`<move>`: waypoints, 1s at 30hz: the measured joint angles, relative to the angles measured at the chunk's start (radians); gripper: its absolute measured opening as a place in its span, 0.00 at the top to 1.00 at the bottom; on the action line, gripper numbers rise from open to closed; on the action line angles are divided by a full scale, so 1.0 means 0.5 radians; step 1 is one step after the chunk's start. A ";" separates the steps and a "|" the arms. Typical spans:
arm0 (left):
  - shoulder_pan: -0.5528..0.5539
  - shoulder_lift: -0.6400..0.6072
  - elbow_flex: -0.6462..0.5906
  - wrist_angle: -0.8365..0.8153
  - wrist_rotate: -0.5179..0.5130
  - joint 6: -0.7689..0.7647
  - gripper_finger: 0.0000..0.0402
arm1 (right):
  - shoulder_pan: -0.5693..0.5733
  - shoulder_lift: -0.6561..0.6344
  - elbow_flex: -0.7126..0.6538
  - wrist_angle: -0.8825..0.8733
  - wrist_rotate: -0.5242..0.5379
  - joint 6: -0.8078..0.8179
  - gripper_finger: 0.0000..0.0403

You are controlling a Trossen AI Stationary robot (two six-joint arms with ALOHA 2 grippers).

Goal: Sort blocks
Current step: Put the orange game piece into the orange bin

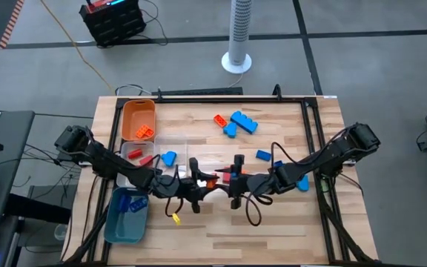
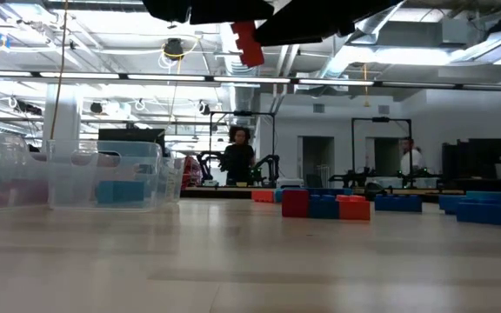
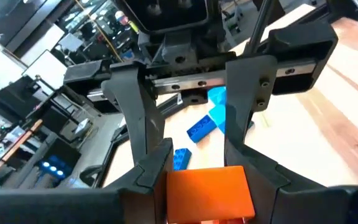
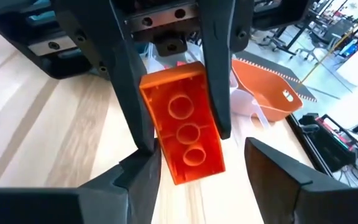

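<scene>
We see an orange brick (image 4: 182, 129), oblong, its hollow underside showing three round sockets, lifted above the table (image 1: 273, 215) between the two grippers, near the clear trays (image 1: 136, 156). The left gripper (image 1: 199, 180) has its fingers clamped on its sides; the right gripper (image 1: 232, 182) faces it with fingers parted, one beside the brick's end. We count four trays: two clear, one orange (image 1: 138, 121), one teal (image 1: 127, 215). Beyond the grippers lie about six loose bricks (image 1: 243, 122). The near half of the table is mostly bare wood.
</scene>
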 joint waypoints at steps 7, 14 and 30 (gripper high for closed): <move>0.012 -0.094 -0.001 -0.187 -0.067 -0.119 0.68 | -0.011 -0.001 0.002 -0.133 0.001 0.066 0.42; 0.022 -0.287 -0.001 -0.517 -0.233 -0.316 0.68 | -0.039 -0.001 0.002 -0.177 0.001 0.102 0.42; 0.215 -0.649 -0.337 -0.942 -0.561 -0.684 0.68 | -0.144 0.003 -0.001 -0.671 0.001 0.513 0.42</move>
